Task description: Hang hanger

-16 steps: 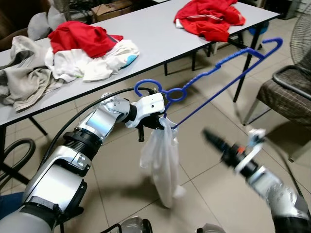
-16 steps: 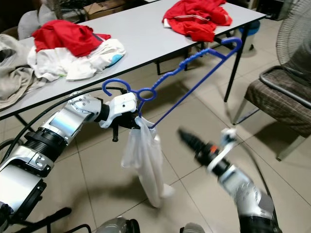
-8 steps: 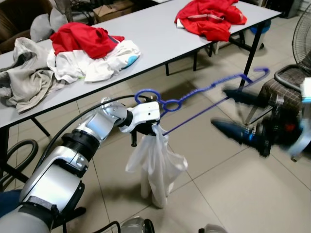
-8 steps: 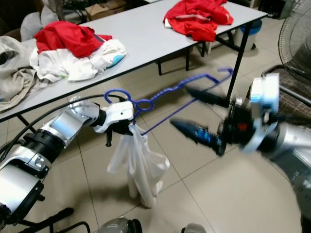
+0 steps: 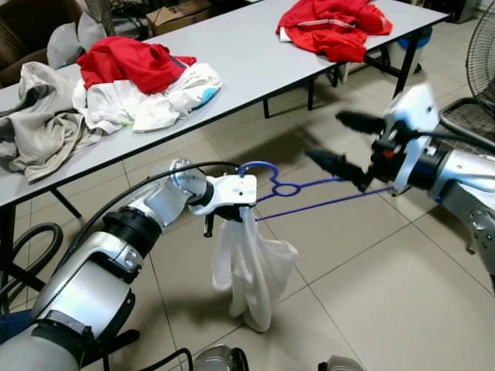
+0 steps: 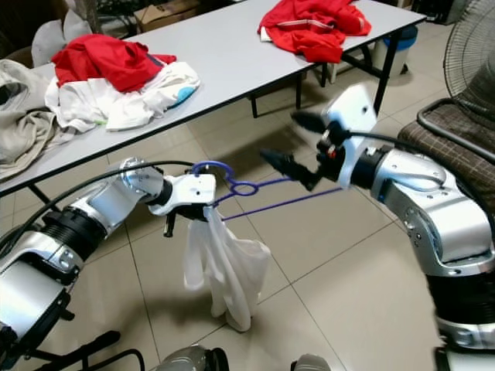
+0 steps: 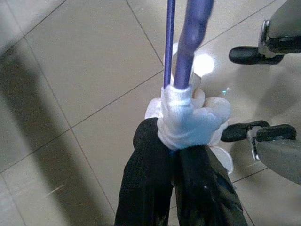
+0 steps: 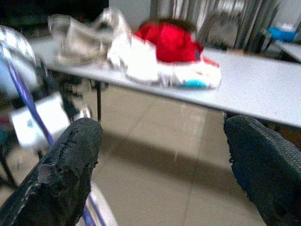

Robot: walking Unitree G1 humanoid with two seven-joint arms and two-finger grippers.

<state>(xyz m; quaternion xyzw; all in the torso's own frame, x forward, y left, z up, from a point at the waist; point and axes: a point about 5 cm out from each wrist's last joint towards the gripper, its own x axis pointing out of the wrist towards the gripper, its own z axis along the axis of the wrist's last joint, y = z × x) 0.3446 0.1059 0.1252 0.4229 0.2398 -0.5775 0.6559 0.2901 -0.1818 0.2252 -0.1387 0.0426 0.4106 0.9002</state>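
Above the tiled floor (image 5: 387, 301), left gripper (image 5: 224, 207) holds the blue hanger (image 5: 309, 185) at one end of its shoulder bar, jaws clenched on it. White garment (image 5: 247, 267) hangs from the hanger beside that grip. Hanger lies roughly level, pointing toward the right gripper (image 5: 332, 143), whose jaws are spread wide at its far end. Bench (image 5: 255, 54) behind carries red clothes (image 5: 336, 27) and a mixed clothing pile (image 5: 116, 85).

No legible text, labels or numbers — views partly blurred
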